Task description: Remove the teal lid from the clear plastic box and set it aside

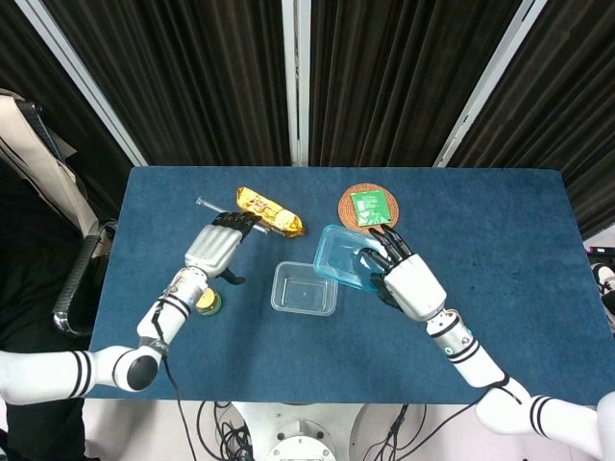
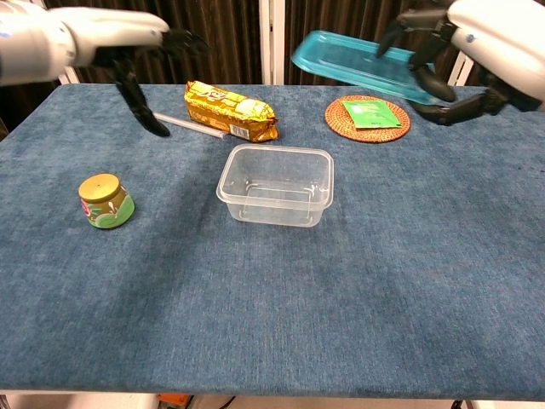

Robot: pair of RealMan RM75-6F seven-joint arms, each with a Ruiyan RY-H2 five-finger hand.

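Teal lid (image 2: 358,65) is off and up in the air, tilted, pinched at its right end by the right hand (image 2: 464,51). Clear plastic box (image 2: 277,185) sits open and upright on the table, below and left of that hand.

Robot test lab: blue felt-covered counter (image 1: 500,240) backed by black pleated curtains (image 1: 384,77) on white frame struts (image 1: 485,91), cables (image 1: 216,427) hanging at the near edge.
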